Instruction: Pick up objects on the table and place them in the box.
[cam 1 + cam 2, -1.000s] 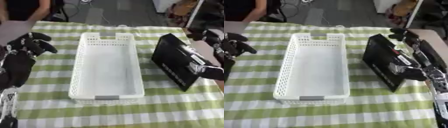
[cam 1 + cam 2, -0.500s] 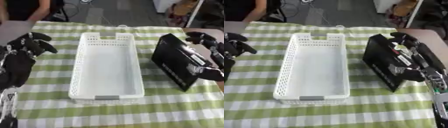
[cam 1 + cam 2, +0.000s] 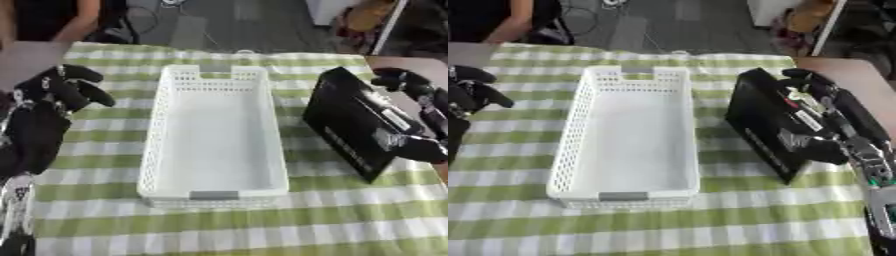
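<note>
Right now my right hand (image 3: pixel 833 127) is reaching around a flat black box (image 3: pixel 773 125), fingers still open beyond its far top edge and the thumb hooked against the near lower end. That box stands tilted on its long edge, leaning away from the hand, its bottom edge resting on the tabletop (image 3: pixel 262 225), which is covered by a green-and-white checked cloth. A pale label strip shows on the face turned toward my palm, though I cannot read it.

Just to the left of that hand, beside the black box but not touching it, lies the white perforated basket (image 3: pixel 166 145), long side running away from me, nothing inside it, a grey tab on its near wall.

Further left, beyond the basket, my left hand (image 3: pixel 52 95) hangs raised above the cloth with its fingers bent inward on nothing. It is well apart from both the basket and the black box.
</note>
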Tool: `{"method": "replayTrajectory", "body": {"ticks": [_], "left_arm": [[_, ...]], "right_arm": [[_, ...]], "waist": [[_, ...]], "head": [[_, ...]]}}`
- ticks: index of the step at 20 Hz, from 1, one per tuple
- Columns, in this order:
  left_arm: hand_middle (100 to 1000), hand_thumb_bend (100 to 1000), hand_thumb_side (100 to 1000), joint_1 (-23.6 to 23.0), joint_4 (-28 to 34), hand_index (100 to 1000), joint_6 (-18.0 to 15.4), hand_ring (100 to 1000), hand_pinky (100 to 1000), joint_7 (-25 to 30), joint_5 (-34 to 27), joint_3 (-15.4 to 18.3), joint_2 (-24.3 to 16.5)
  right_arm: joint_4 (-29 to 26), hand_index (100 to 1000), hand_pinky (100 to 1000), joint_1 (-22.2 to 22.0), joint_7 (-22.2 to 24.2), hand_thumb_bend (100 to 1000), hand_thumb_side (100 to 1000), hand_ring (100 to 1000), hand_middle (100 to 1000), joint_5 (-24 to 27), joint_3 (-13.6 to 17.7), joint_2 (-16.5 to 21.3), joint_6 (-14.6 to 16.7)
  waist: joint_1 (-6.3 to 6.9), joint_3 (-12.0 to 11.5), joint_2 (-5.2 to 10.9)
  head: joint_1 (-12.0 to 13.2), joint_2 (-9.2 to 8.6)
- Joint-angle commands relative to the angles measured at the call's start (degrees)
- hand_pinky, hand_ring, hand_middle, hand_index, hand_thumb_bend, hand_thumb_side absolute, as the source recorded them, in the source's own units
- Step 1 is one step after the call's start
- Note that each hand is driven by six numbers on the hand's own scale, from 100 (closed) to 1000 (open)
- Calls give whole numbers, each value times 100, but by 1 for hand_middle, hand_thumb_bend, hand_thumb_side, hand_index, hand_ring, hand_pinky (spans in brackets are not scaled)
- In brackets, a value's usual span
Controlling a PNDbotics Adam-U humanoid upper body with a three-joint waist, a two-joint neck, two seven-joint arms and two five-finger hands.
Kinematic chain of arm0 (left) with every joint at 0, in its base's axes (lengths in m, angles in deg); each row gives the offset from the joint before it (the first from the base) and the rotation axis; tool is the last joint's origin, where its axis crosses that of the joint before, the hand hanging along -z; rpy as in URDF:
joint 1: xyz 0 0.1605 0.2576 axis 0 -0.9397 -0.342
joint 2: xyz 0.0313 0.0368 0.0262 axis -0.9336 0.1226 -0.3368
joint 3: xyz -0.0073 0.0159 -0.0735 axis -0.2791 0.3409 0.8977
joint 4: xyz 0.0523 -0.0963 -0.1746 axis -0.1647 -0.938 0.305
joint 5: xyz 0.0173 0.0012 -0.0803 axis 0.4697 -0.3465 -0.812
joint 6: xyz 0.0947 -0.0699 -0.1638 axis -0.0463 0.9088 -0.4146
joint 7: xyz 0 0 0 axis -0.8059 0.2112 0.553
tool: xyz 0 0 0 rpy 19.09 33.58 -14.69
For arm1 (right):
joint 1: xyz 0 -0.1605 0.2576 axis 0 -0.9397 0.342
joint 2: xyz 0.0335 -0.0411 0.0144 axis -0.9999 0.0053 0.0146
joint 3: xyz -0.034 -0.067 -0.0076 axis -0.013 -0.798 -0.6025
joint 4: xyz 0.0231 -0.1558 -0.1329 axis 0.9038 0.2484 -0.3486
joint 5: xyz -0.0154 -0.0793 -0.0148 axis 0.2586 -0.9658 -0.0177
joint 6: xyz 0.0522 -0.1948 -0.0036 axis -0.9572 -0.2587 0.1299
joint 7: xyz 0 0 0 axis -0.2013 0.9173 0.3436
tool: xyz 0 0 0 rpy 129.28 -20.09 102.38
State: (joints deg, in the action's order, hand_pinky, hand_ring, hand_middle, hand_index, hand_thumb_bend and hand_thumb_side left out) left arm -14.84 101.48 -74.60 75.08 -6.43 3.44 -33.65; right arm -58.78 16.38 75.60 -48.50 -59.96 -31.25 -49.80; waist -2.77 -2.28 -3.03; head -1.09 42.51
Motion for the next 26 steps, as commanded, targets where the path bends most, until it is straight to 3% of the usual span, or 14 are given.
{"method": "replayTrajectory", "body": {"ticks": [1,26], "left_arm": [[695,1000,890,43,111,560,9,584,649,-1,-4,-5,-55],[695,1000,897,50,111,560,10,584,649,0,-15,-12,-57]], "right_arm": [[11,880,806,102,-37,289,516,930,907,-54,84,118,-18],[448,888,813,54,21,273,517,939,908,-162,49,174,94]], "waist": [[14,-4,55],[14,-21,58]], "head": [[-8,-76],[2,-65]]}}
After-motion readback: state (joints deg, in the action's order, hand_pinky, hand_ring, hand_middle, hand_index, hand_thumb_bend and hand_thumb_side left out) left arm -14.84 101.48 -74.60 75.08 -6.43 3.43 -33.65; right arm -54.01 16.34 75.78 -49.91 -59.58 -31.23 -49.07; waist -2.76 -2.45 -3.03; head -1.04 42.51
